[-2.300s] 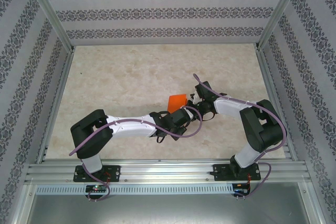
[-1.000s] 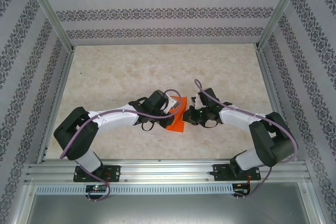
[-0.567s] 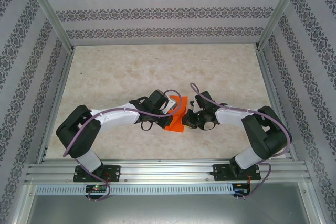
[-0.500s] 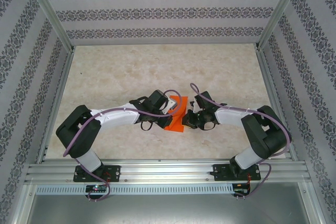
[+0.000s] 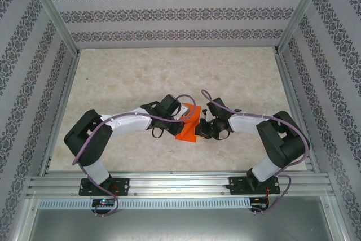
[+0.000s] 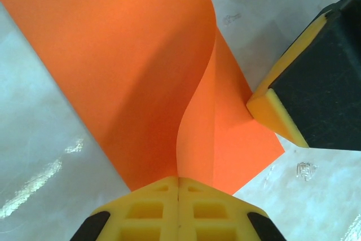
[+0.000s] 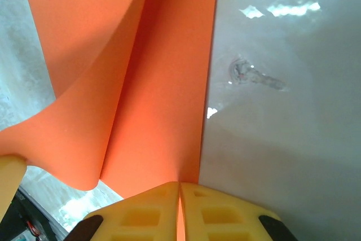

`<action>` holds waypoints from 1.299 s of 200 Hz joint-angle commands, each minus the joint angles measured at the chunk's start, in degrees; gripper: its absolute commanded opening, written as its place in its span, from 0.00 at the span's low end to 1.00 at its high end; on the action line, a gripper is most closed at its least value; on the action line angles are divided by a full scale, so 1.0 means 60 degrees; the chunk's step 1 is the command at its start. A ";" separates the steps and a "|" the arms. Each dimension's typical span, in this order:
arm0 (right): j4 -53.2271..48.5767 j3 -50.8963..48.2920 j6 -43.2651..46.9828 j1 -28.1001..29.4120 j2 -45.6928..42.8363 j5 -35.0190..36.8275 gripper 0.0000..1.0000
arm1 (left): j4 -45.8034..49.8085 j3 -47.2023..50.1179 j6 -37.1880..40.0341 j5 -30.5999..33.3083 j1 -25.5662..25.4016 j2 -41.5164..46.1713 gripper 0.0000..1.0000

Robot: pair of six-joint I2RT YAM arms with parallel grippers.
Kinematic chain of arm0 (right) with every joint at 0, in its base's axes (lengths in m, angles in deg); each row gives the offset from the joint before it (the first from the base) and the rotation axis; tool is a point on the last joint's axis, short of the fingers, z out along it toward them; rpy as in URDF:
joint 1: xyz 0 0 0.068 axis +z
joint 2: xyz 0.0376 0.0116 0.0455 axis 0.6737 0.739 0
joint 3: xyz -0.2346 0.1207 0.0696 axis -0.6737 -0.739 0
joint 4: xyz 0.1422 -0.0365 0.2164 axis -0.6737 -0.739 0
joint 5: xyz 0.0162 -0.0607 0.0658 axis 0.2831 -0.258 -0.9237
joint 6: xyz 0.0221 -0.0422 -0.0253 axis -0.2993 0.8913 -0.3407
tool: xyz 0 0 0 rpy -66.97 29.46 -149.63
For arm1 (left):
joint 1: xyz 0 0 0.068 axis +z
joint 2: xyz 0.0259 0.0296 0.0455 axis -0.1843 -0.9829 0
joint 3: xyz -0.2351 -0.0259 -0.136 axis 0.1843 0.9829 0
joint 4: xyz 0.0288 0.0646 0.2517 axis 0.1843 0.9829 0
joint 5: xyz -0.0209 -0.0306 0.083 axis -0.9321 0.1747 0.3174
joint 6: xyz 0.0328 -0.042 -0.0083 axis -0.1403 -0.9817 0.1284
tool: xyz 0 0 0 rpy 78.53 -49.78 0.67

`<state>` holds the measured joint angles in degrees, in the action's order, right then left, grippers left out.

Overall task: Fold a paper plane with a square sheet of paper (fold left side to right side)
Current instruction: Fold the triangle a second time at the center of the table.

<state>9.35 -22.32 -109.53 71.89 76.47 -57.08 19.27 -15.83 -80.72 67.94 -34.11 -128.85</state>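
Observation:
The square sheet of paper [image 5: 187, 131], bright orange, stands bent in a loose curl between my two grippers at the table's middle front. It is a curled sheet, not a dart shape. My left gripper [image 5: 183, 118] is shut on one edge; in the left wrist view its yellow fingertips [image 6: 179, 180] meet on the paper [image 6: 130, 66], whose upper flap arches over the lower part. My right gripper [image 5: 201, 127] is shut on the opposite edge, with orange paper [image 7: 163, 83] between its pads [image 7: 180, 188]. A right fingertip [image 6: 271, 114] touches the sheet's corner.
The pale marbled table top [image 5: 141, 77] spreads wide behind and to both sides. Patterned walls enclose it, and an aluminium rail [image 5: 180, 184] runs along the near edge. A tiny mark in the table top shows right of the sheet.
Both grippers have kept hold of the sheet. The right gripper has come down a little, and the paper between them now bulges up more.

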 commanded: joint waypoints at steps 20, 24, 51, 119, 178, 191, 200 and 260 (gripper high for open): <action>-0.0553 0.0156 0.0328 0.0159 0.0338 0.0560 0.12 | 0.0378 -0.0382 0.0477 0.0181 0.0246 -0.0066 0.05; -0.0569 0.0169 0.0349 0.0160 0.0339 0.0572 0.12 | 0.0407 -0.0411 0.0496 0.0193 0.0244 -0.0070 0.06; -0.0672 0.0214 0.0394 0.0174 0.0370 0.0619 0.12 | 0.0521 -0.0553 0.0636 0.0212 0.0321 -0.0170 0.06; -0.0870 0.0315 0.0483 0.0189 0.0354 0.0675 0.12 | 0.0827 -0.1044 0.0950 0.0280 0.0380 -0.0671 0.06; -0.0955 0.0383 0.0543 0.0213 0.0383 0.0646 0.13 | 0.0954 -0.1210 0.1072 0.0476 0.0398 -0.0886 0.07; -0.0963 0.0402 0.0546 0.0218 0.0397 0.0638 0.13 | 0.0941 -0.1246 0.1070 0.0476 0.0409 -0.0958 0.07; -0.0962 0.0401 0.0554 0.0218 0.0405 0.0645 0.13 | 0.0921 -0.1266 0.1063 0.0454 0.0409 -0.1002 0.07; -0.0969 0.0434 0.0590 0.0242 0.0456 0.0617 0.13 | 0.0966 -0.1457 0.1130 0.0595 0.0438 -0.1284 0.07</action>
<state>5.83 -19.92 -106.97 72.37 77.56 -56.14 23.99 -23.06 -75.41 70.52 -32.43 -135.64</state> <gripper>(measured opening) 0.126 0.071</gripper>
